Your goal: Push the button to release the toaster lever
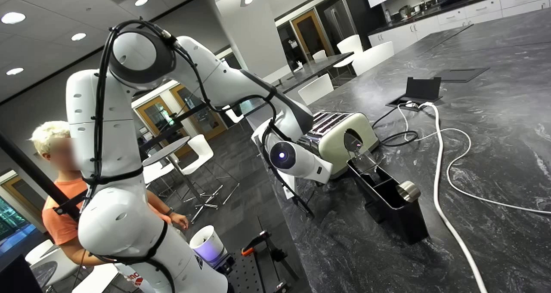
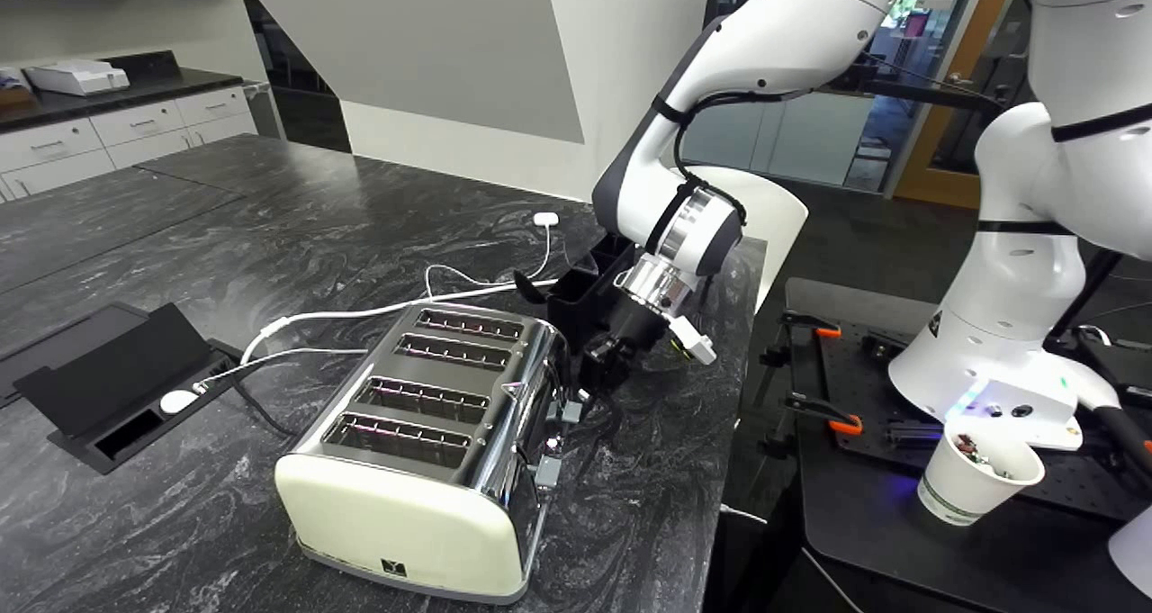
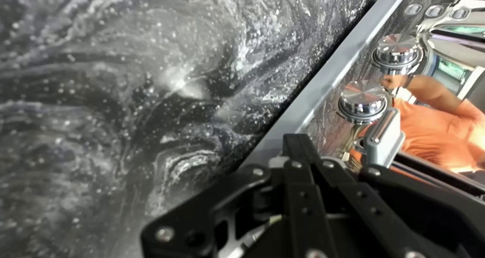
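In the wrist view I have my gripper (image 3: 299, 141), closed on nothing, at lower right near the toaster (image 3: 420, 106), whose base edge (image 3: 329, 76) is slanting past worktop (image 3: 113, 99) filling the left.

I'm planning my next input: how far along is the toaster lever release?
Looks done: the gripper is shut and at the front panel of the toaster. In hand: it is poised by the panel's lower edge, near a grey lever and apart from the three visible small buttons; whether it presses another is hidden. Left, probably: the press and the release, as that lever seems low on the panel.
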`<act>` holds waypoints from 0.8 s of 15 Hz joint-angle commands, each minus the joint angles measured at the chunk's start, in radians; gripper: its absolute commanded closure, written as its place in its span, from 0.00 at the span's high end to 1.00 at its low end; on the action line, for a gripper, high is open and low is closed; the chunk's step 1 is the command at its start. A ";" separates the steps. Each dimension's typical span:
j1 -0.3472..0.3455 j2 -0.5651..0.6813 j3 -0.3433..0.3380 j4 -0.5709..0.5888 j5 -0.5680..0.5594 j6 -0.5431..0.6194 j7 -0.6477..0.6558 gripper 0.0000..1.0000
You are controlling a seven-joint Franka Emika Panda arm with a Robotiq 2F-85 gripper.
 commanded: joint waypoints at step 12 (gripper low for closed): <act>0.013 -0.036 0.008 -0.008 0.109 0.023 -0.070 0.00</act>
